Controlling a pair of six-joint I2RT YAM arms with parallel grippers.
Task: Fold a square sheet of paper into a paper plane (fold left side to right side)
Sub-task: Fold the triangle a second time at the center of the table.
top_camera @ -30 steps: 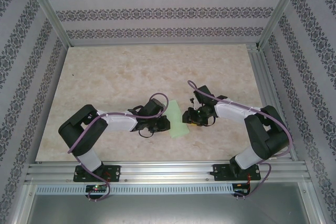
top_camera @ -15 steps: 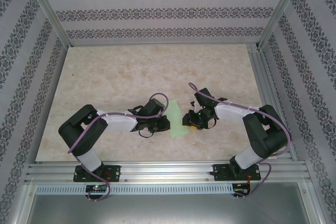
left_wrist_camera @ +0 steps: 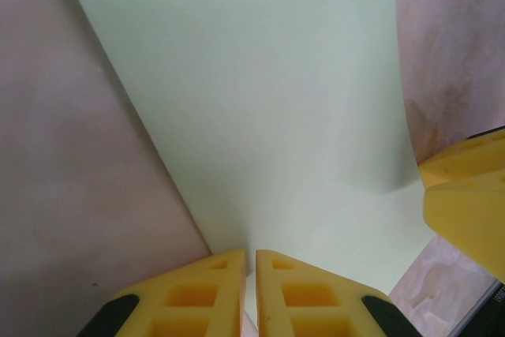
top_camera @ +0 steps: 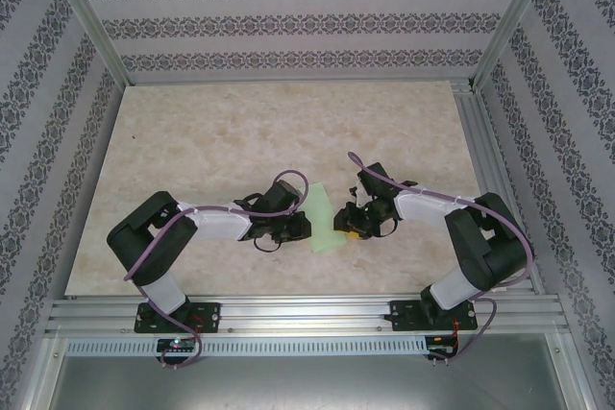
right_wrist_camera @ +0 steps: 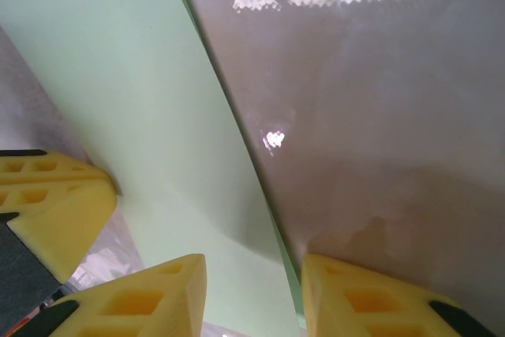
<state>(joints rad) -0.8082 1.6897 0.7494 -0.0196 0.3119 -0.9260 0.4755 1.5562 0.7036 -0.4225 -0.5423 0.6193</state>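
Top: paper wedge narrow, tapered, mint. Left wrist: left gripper closed together at matte sheet's edge. Right wrist: right gripper apart, straddling edge over glossy table.

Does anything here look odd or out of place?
Nothing broken or spilled. On the green paper, the right edge seems to curl up off the table beside the right tool, likely mid-fold.
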